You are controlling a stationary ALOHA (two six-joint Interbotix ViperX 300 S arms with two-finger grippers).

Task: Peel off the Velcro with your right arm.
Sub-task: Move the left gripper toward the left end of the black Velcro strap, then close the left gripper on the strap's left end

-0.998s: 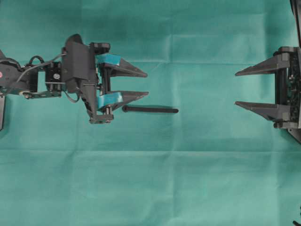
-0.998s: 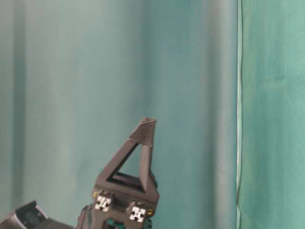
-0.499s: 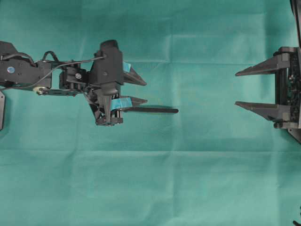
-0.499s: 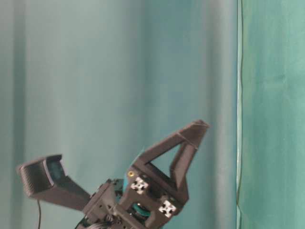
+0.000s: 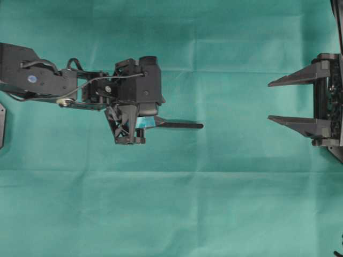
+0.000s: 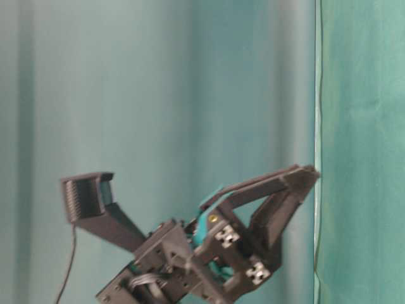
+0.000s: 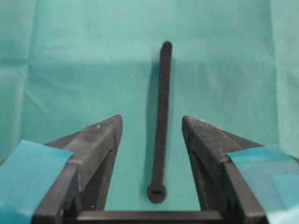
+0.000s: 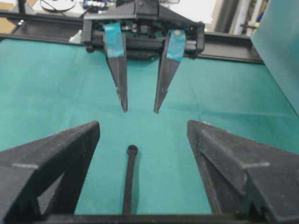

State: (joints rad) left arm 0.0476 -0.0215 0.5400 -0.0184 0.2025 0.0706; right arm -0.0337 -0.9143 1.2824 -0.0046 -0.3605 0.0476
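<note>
Left end effector – spread wide, teal-patched pointed fingers straddle the slim, fuzzy black Velcro untouched.

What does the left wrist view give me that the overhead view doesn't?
Only the left wrist view shows the Velcro end to end, its knob end lying on the cloth between the open fingers of the left gripper, apparently untouched. Only the overhead view shows the right gripper, open at the right edge, well clear of the strip, and the left arm covering the strip's near end. Both show the black strip lying straight on the green cloth.
</note>
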